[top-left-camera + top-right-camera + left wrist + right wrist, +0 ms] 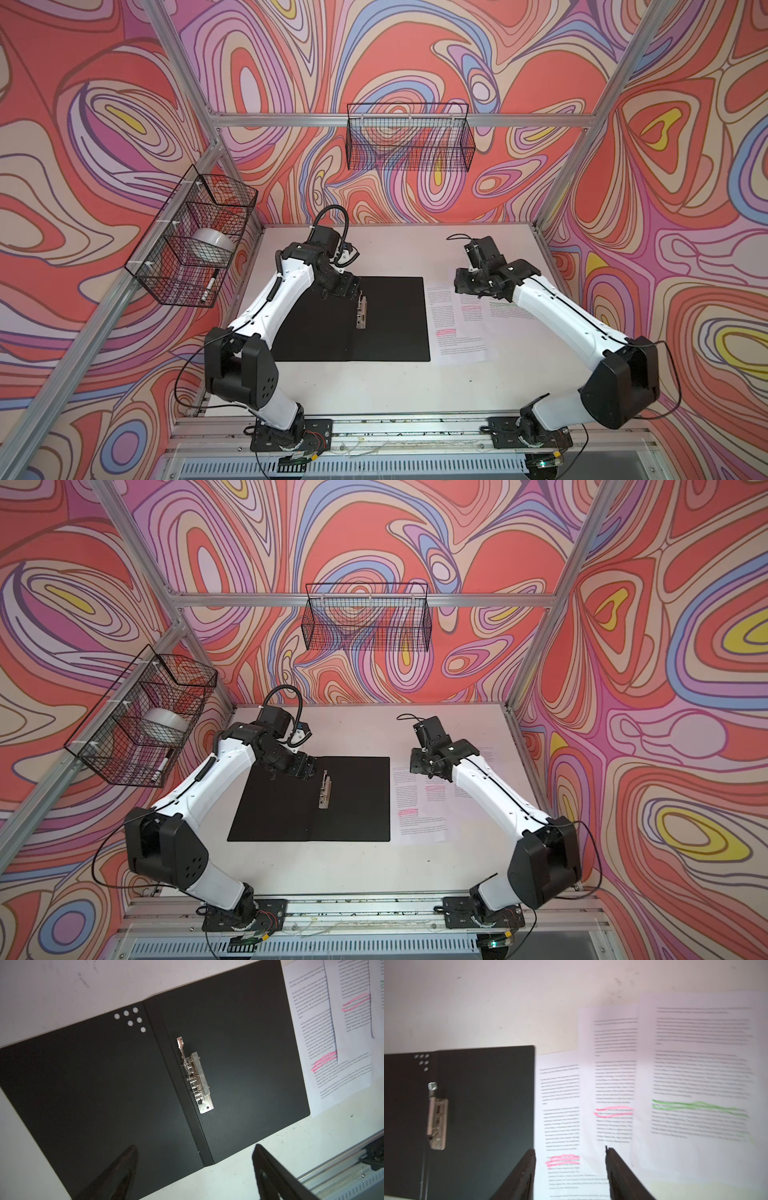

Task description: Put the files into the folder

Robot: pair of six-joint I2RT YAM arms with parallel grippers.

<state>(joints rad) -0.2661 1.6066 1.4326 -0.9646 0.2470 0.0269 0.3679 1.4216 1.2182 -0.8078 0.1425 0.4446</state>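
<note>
On table point(374, 386), open black folder point(390, 316), fanned files point(457, 345)

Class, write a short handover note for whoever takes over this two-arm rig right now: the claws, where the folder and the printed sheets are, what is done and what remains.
The left claw is open and empty, above the folder.
The right claw is open and empty, above the paper sheets.
The folder lies open and flat on the table, black inside up, with its metal clip beside the spine.
Three overlapping sheets lie fanned on the table just right of the folder; none is in it.
Done: the folder is open.
Left: gather the sheets and lay them in the folder, probably at the clip.
</note>
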